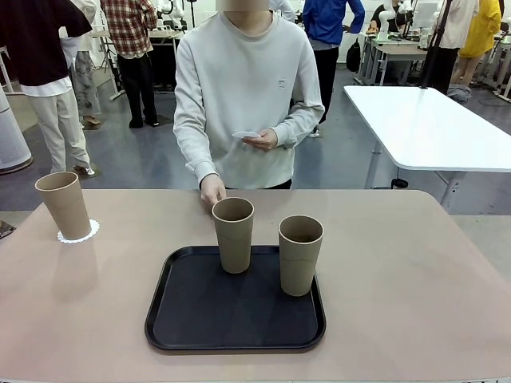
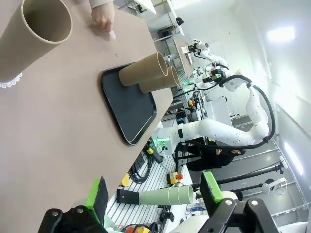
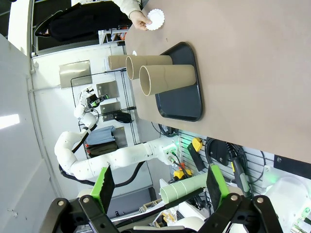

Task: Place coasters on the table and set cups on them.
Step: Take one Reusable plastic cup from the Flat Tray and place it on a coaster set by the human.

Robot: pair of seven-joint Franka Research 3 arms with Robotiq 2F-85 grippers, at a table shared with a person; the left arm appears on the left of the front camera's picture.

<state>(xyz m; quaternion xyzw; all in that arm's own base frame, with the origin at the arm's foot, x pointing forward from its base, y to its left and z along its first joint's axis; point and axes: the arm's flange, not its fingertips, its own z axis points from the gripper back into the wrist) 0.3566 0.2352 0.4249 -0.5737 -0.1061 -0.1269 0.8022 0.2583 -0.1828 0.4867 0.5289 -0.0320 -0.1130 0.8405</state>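
One tan cup [image 1: 64, 203] stands on a white lacy coaster [image 1: 78, 233] at the table's [image 1: 415, 271] far left. Two more cups [image 1: 233, 234] [image 1: 300, 254] stand upright on the black tray [image 1: 200, 315]. The person's hand [image 1: 211, 191] presses a second coaster [image 3: 156, 19] onto the table just beyond the tray; the other hand holds something white [image 1: 249, 136] at chest height. My left gripper [image 2: 154, 194] is open, off the table's near edge, far from the cup on its coaster [image 2: 46, 22]. My right gripper [image 3: 160, 187] is open too, well back from the tray's cups [image 3: 167, 80].
The tray [image 2: 129, 104] lies in the middle near the front edge. A white table [image 1: 431, 128] stands behind at the right, with people farther back. Bare tabletop stretches to the right of the tray and between the tray and the left cup.
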